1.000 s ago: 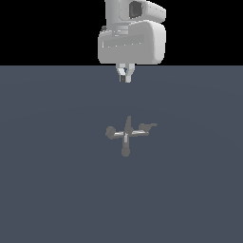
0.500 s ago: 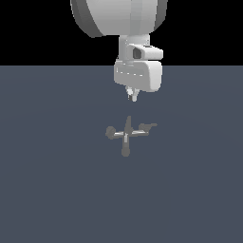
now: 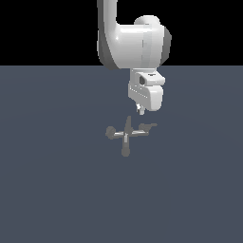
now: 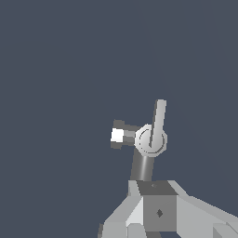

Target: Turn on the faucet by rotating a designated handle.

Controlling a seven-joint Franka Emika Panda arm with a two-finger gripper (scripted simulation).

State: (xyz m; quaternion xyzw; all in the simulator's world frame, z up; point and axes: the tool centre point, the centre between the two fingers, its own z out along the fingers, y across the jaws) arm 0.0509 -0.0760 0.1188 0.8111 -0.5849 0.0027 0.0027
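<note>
Approach step: faucet on the surface at frame centre, handle at centre-right, my fingers close above it, their spread not discernible; next, I judge, descend beside the handle tip and push sideways.

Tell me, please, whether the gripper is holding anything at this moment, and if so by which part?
Nothing is held. The gripper hangs just above the faucet, near its handle, without touching it.
</note>
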